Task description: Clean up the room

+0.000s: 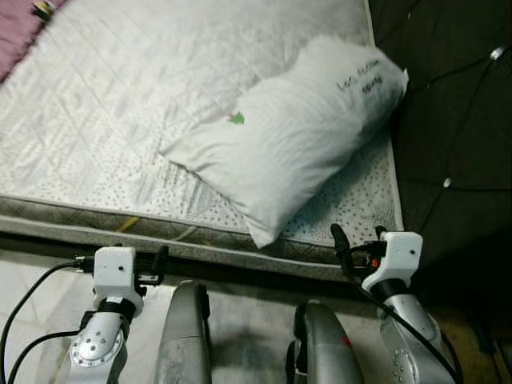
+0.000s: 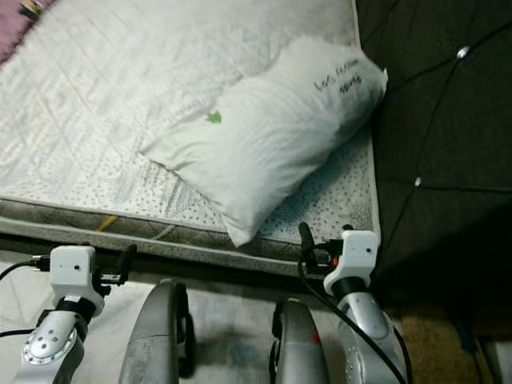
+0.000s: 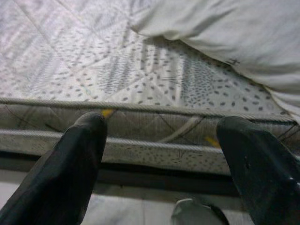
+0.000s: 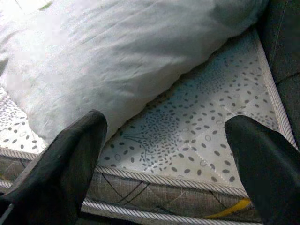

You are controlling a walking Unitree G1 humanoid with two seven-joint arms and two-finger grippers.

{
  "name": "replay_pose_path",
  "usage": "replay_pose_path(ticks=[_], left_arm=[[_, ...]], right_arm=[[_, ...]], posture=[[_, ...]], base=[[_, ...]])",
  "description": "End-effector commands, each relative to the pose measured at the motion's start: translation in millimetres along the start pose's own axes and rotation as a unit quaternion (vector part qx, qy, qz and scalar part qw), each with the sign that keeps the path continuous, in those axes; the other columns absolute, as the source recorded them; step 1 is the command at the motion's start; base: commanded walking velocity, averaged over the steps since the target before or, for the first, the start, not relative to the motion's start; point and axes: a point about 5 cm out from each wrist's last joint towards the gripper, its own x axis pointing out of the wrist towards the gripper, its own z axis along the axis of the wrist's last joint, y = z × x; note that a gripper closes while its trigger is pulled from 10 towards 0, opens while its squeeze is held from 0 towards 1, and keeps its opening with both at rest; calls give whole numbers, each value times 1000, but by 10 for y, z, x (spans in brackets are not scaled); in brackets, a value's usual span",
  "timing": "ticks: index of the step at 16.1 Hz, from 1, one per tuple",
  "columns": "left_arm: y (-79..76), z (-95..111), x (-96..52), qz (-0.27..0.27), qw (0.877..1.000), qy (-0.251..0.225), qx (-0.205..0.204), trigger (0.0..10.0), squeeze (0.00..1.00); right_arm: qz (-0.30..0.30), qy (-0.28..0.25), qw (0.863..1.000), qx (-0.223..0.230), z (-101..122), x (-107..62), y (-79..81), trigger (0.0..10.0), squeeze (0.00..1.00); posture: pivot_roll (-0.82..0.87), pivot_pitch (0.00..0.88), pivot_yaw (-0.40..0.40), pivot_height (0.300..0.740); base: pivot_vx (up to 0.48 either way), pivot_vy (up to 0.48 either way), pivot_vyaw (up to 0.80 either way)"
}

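Both grippers, left [image 3: 161,140] and right [image 4: 164,140], gape unclenched before the mattress [image 1: 120,120]; head views show a pillow [image 1: 296,136].

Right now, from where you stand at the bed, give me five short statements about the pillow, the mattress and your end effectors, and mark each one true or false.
1. The white pillow lies on the bare mattress. True.
2. The pillow sits at the end of the mattress farthest from the dark tufted headboard. False: it lies at the headboard end, one corner close beside it.
3. The right end effector is shut on the pillow. False: its fingers are spread and hold nothing.
4. The left end effector is open, pointing at the mattress edge. True.
5. A small green mark shows on the pillow. True.
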Motion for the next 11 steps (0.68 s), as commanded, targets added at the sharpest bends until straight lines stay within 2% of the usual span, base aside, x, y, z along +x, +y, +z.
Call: replay_pose_path(ticks=[1,4,11], left_arm=[[14,46,-12,0,1000,-4,0,10000,0],[-5,81,11,-3,1000,-5,-2,10000,0],[-13,124,21,-3,1000,-14,-7,10000,0]], right_arm=[[-5,2,1000,7,18,-31,-16,10000,0],[-2,3,1000,6,48,-14,-12,10000,0],[9,6,1000,0,76,29,-7,10000,0]], posture=[[-12,295,9,632],[-17,297,6,607],[-12,287,-6,607]], base=[[0,0,0],[0,0,0],[0,0,0]])
